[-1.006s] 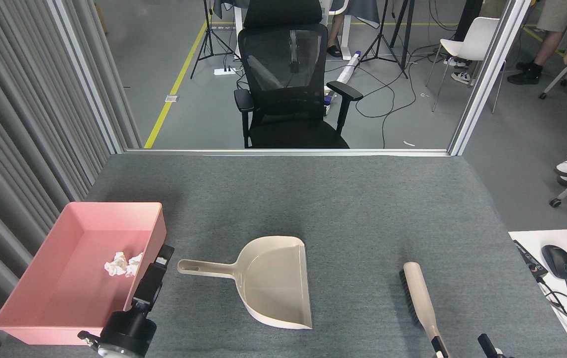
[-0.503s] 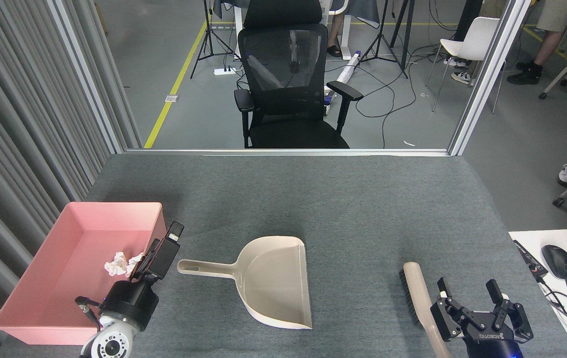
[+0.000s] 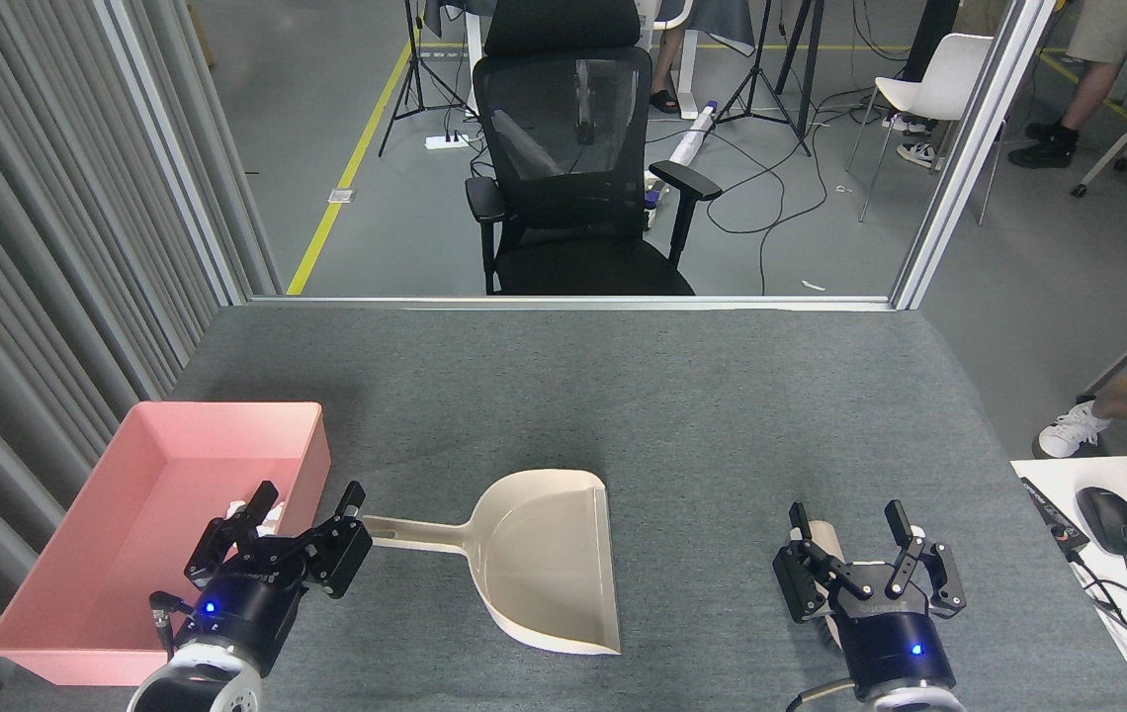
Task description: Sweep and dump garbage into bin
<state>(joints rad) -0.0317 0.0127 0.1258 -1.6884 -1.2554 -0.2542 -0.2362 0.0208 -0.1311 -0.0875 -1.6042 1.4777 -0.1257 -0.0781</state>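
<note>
The pink bin sits at the table's left edge. Of the white garbage wads inside it only a small part shows, behind my left gripper. That gripper is open over the bin's right wall, close to the end of the beige dustpan's handle, holding nothing. The dustpan lies flat mid-table and is empty. My right gripper is open above the far end of the beige brush, which it mostly hides.
A black office chair stands beyond the table's far edge. A white desk with a mouse and cables adjoins the table's right front corner. A grey slatted wall runs along the left. People's legs show at the far right.
Both arms now point their fingers forward. The right gripper came up over the brush. The left gripper turned to face forward and now covers most of the garbage.
</note>
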